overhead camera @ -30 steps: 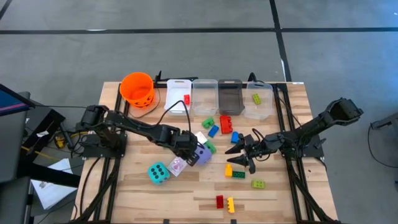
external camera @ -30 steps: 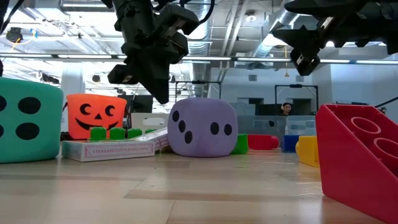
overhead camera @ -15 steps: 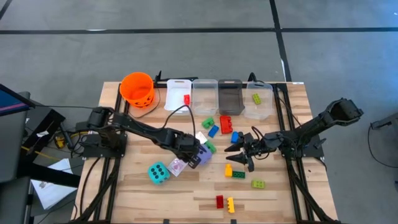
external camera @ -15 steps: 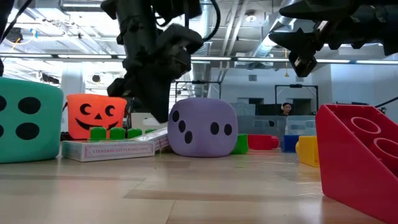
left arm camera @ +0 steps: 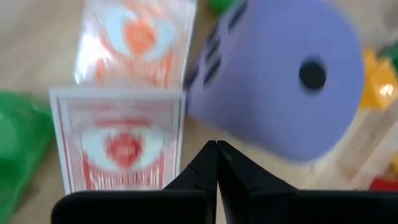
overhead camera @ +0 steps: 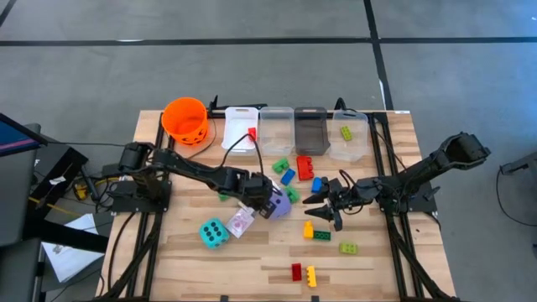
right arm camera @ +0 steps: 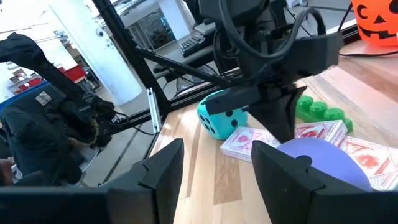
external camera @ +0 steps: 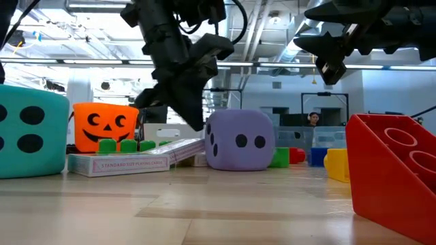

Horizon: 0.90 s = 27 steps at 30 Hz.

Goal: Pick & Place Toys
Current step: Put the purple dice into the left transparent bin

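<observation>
Left gripper [overhead camera: 262,204]: fingers pressed together, holding nothing; tip low over the table centre, just left of the purple die [overhead camera: 279,202] and beside the cards [overhead camera: 241,222].
Right gripper [overhead camera: 320,202]: jaws partly apart, nothing between them; it hangs above the table right of centre, over the loose bricks.
Purple die: on the table at centre, touching or nearly touching the left fingertips [left arm camera: 216,163]; in the low view it sits right of the card box [external camera: 119,163].
Cards: red-and-white packs lying flat, left of the purple die, one beside a green brick [external camera: 127,145].
Teal die [overhead camera: 213,232]: near left of centre, right beside the cards.
Bricks: red brick [overhead camera: 308,167], blue, yellow and green ones scattered right of centre; a red and a yellow one [overhead camera: 311,275] at the near edge.
Bucket [overhead camera: 185,120]: orange, far left corner.
Bins [overhead camera: 278,130]: row along the far edge; one holds a green brick [overhead camera: 345,132].
</observation>
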{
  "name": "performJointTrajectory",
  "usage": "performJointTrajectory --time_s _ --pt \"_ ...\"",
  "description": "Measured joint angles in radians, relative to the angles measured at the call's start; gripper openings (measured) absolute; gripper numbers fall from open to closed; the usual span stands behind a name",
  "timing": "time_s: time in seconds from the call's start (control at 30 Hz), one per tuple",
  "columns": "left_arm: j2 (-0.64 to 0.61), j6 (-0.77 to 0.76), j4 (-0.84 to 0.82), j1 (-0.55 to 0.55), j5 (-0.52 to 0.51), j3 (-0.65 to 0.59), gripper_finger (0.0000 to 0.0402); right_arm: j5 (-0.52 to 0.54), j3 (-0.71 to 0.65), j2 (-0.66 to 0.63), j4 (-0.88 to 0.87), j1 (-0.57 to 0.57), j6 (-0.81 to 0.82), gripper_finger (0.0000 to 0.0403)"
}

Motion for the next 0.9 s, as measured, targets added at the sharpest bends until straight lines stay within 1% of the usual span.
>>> performJointTrajectory --time_s 0.07,0.17,0.3,0.33,0.5,0.6,0.7,0.8,0.9 --pt "0.0 0.003 -0.012 0.0 0.028 0.0 0.0 0.0 0.0 0.0 0.0 0.001 0.0 0.0184" --pt "0.0 0.003 -0.006 0.0 0.024 0.0 0.0 0.0 0.0 0.0 -0.006 0.001 0.0 0.0184" --pt "0.0 0.043 0.076 0.005 -0.066 0.0 0.0 0.0 0.0 0.0 -0.006 0.0 -0.002 0.0184" --pt "0.0 0.061 0.089 0.01 -0.071 0.0 0.0 0.0 0.0 0.0 -0.006 0.0 -0.005 0.0184" --pt "0.0 0.064 0.024 0.02 -0.028 0.0 0.0 0.0 0.0 0.0 -0.012 -0.001 -0.011 0.0184" --pt "0.0 0.064 -0.01 0.02 -0.011 0.0 0.0 -0.001 0.0 -0.001 -0.072 -0.008 -0.032 0.0184" --pt "0.0 0.063 -0.012 0.014 0.007 0.0 0.0 -0.008 0.0 -0.001 -0.132 -0.021 -0.025 0.0187" --pt "0.0 0.063 -0.012 0.009 0.039 0.0 0.0 -0.058 0.0 -0.008 -0.157 -0.037 -0.02 0.0203" --pt "0.0 0.058 -0.011 -0.001 0.084 0.0 0.0 -0.083 0.0 -0.009 -0.158 -0.058 -0.042 0.023"
